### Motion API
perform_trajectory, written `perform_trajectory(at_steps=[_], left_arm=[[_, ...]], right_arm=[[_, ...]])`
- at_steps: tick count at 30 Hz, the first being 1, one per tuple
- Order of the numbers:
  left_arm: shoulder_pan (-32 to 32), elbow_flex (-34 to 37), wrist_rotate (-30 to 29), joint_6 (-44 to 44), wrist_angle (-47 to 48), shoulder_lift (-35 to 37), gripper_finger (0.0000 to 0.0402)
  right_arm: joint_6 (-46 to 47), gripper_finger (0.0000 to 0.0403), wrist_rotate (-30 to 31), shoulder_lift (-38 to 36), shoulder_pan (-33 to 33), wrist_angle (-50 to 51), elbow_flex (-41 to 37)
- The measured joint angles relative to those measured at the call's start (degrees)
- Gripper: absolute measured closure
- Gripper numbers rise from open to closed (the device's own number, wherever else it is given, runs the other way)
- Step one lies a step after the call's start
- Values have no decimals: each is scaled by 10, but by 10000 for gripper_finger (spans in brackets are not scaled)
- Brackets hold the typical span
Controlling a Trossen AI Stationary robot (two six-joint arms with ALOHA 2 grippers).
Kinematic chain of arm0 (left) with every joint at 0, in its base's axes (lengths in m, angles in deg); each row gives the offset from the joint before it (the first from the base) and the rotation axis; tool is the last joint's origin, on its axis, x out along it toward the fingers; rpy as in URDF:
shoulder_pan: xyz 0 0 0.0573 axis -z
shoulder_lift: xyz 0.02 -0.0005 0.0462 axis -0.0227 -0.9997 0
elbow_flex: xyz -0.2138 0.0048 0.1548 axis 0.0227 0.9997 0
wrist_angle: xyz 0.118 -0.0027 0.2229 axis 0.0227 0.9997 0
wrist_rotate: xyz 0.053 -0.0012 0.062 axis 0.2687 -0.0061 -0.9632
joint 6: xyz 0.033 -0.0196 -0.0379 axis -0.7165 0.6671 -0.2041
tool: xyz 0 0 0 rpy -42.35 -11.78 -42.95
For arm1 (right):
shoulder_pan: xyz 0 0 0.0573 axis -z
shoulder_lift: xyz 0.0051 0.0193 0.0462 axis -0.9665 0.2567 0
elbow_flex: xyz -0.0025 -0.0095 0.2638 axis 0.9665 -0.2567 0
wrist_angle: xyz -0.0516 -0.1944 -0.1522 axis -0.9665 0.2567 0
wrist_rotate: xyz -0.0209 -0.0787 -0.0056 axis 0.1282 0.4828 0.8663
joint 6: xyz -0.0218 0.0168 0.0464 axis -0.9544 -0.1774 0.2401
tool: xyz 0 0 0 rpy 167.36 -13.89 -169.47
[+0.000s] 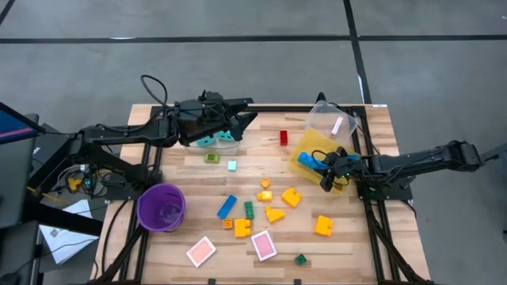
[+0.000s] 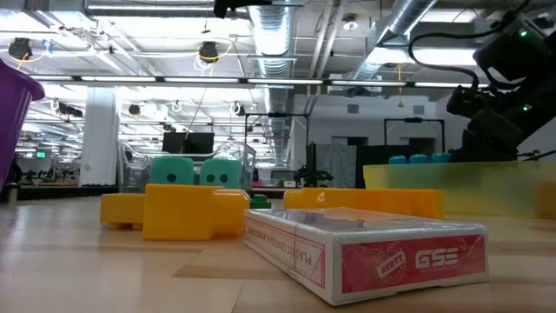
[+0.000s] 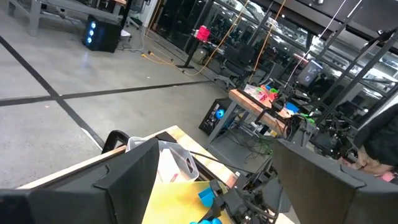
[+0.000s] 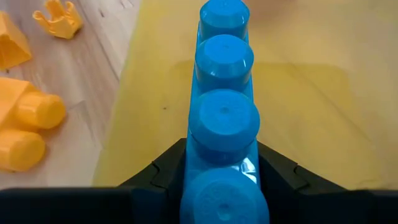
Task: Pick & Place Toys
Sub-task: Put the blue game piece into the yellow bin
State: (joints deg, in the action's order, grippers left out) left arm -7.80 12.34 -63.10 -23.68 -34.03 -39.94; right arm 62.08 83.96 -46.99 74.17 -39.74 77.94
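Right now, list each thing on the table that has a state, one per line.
Right hand: shut on the long blue brick, over the yellow bin.
Left hand: open, above the two cyan dice.
Yellow bin: flat on the table.
Purple cup: upright, mouth up.
Pink cards: flat on the table.

surface: wooden table [image 1: 348, 245] | on it: scattered bricks [image 1: 291, 197], pink cards [image 1: 263, 245], purple cup [image 1: 161, 207], yellow bin [image 1: 305, 150]

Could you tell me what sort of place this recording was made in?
Probably a robotics lab or industrial workshop: exposed ducts run along the ceiling, a concrete floor lies around the wooden table, and a workbench stands beyond.
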Motion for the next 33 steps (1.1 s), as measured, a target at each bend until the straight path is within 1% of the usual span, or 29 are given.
perform_trajectory(at_steps=[4, 9, 15, 20, 24, 26, 30, 33], left_arm=[[0, 0, 0, 0, 0, 0, 97], [0, 0, 0, 0, 0, 0, 99], [0, 0, 0, 0, 0, 0, 99], [0, 0, 0, 0, 0, 0, 99], [0, 0, 0, 0, 0, 0, 99], [0, 0, 0, 0, 0, 0, 99], [0, 0, 0, 0, 0, 0, 99], [0, 0, 0, 0, 0, 0, 99]], right_arm=[[-30, 269, -14, 28, 13, -36, 0], [-32, 269, -19, 76, 30, -69, 0], [-32, 269, -19, 138, 34, -131, 0], [-8, 269, -33, 171, 32, -155, 1], [11, 266, -43, 179, 32, -162, 2], [23, 235, -44, 179, 34, -158, 3], [31, 146, -42, 178, 34, -158, 3], [30, 108, -50, 178, 33, -161, 6]])
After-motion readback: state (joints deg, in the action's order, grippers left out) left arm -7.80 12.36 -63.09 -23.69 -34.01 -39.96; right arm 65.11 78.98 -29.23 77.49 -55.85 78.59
